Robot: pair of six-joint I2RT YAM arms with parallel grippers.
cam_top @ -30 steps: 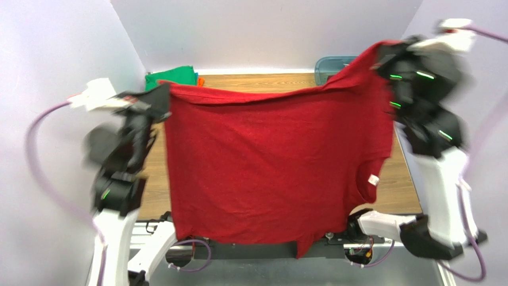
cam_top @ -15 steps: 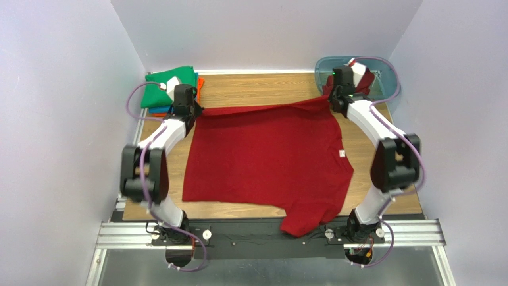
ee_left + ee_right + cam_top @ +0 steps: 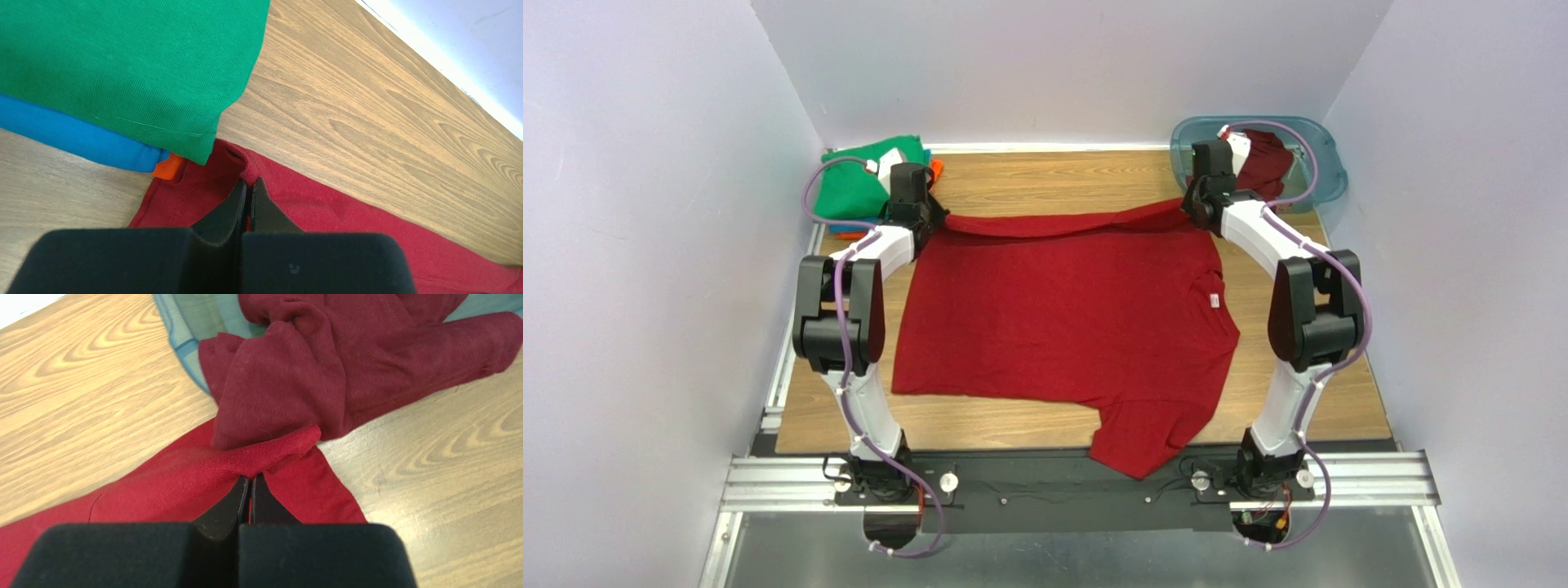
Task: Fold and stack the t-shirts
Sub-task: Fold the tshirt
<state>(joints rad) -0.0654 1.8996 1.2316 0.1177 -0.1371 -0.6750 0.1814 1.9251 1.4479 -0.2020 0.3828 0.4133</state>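
1. A dark red t-shirt point(image 3: 1063, 319) lies spread across the middle of the wooden table point(image 3: 1063, 172), mostly flat.
2. One sleeve of it drapes over the near edge, onto the black rail between the arm bases.
3. Its far edge is gathered into a rolled ridge that runs from one claw to the other.
4. The left gripper point(image 3: 248, 185) sits at the far left corner of that shirt. Its fingers are pressed together and pinch a small fold of the red cloth, low over the table.
5. The right gripper point(image 3: 250, 479) does the same at the far right corner. Its fingers are squeezed onto a raised pleat of the same shirt.
6. Both arms reach forward along the two sides of the shirt, their wrists near the back of the table.
7. Just beyond the left claw, in the far left corner, is a folded stack. The green t-shirt point(image 3: 129, 61) is on top and the blue t-shirt point(image 3: 73, 138) is under it. A sliver of the orange t-shirt point(image 3: 169, 166) peeks out at the bottom.
8. The corner of that stack lies just beside the pinched red fold.
9. In the far right corner stands a translucent teal tub point(image 3: 1333, 165).
10. A second dark red t-shirt point(image 3: 344, 361) is crumpled in the tub. It spills over the rim onto the wood and lies against the pleat held by the right claw.
11. A small white label point(image 3: 1216, 300) shows on the spread shirt near its right side.
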